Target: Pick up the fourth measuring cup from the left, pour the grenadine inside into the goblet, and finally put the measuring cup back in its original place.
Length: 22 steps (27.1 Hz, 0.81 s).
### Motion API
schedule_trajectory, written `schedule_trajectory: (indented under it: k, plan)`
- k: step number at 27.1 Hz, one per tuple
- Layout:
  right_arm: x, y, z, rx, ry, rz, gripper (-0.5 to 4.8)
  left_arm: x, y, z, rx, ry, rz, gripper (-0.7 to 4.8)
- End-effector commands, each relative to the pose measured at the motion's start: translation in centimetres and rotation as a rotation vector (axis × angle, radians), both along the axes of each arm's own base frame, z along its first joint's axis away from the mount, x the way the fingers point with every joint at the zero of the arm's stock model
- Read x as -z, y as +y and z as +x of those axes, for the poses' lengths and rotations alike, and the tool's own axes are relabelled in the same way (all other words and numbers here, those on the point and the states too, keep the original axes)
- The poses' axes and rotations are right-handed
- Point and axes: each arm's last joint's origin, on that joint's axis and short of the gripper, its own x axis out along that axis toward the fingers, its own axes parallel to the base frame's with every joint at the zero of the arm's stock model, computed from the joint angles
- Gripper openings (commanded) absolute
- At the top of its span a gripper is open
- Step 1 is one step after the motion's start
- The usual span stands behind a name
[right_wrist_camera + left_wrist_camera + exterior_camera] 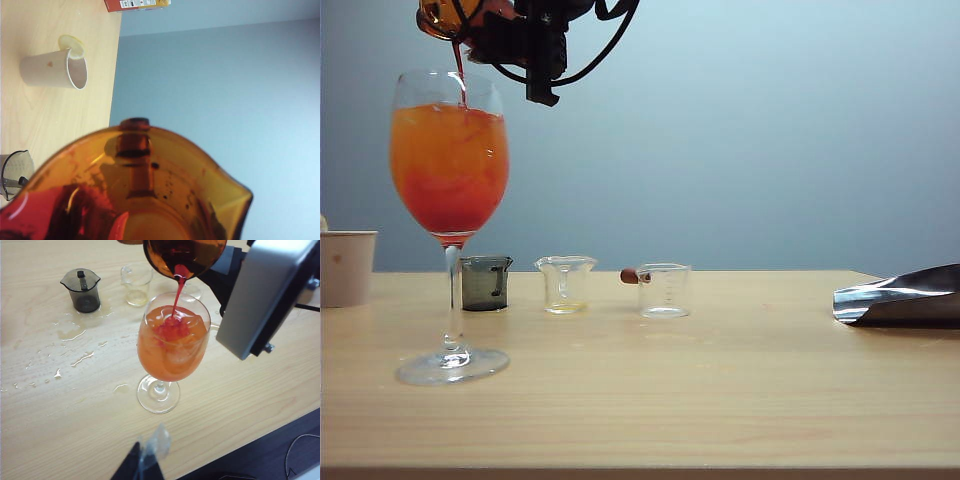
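Worktop (740, 400): pale wood, wet with spilled streaks on the side of the goblet where the grey cup stood.
Right arm: reached across to the exterior view's left, its black wrist hanging above the goblet.
Goblet (450, 160): upright near the worktop's front, filled well up the bowl with orange drink, red settling at the bottom.
Left gripper (145, 460): hovered well above the worktop, about level with the right gripper, holding nothing; only dark tips showed, so whether its jaws stood parted I could not tell.
Right gripper (485, 30): jaws clamped on the fourth measuring cup, judged from the cup riding with the wrist; the fingers themselves were hidden.
Paper cup (347, 267): beyond the goblet, toward the worktop's left edge.
Fourth measuring cup (185, 255): amber, tipped spout-down directly over the goblet's mouth, not touching the rim.
Other cups: the grey cup (485, 283), a clear cup (565, 284) and a second clear cup (664, 290) stood in a row behind the goblet.
Grenadine (176, 295): a thin red stream fell from the spout into the goblet's centre; some remained in the cup.
Key relation: the cup's empty place probably lay past the second clear cup, away from the goblet, so the right arm looked best placed to return it upright.
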Motion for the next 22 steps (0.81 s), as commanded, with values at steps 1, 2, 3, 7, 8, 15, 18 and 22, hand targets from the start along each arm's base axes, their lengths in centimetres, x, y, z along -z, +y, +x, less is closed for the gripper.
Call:
schedule_trajectory:
  k: [1,2,3,7,8,15,18,22]
  plan:
    - [-0.86,0.18,-0.4,-0.009,-0.063,0.011,1.56,-0.11,0.03,-0.02,-0.005,-0.007,-0.005,-0.05]
    - [-0.85,0.23,-0.47,-0.011,-0.072,0.003,1.56,-0.11,0.03,-0.02,-0.005,-0.006,-0.005,-0.05]
    - [-0.85,0.25,-0.5,-0.009,-0.074,0.001,1.56,-0.11,0.03,-0.02,-0.005,-0.006,-0.005,-0.05]
    - [-0.86,0.33,-0.61,0.009,-0.097,-0.017,1.56,-0.11,0.03,-0.02,-0.005,-0.007,-0.005,-0.05]
    - [-0.86,0.35,-0.64,0.008,-0.107,-0.026,1.56,-0.11,0.03,-0.02,-0.005,-0.006,-0.005,-0.04]
    - [-0.92,0.36,-0.66,0.008,-0.155,-0.057,1.56,-0.11,0.03,-0.02,-0.005,-0.006,-0.005,-0.05]
    - [-0.92,0.36,-0.66,0.009,-0.175,-0.074,1.56,-0.11,0.03,-0.02,-0.005,-0.007,-0.005,-0.05]
    - [-0.99,0.36,-0.67,0.01,-0.215,-0.099,1.56,-0.11,0.03,-0.02,-0.005,-0.007,-0.005,-0.05]
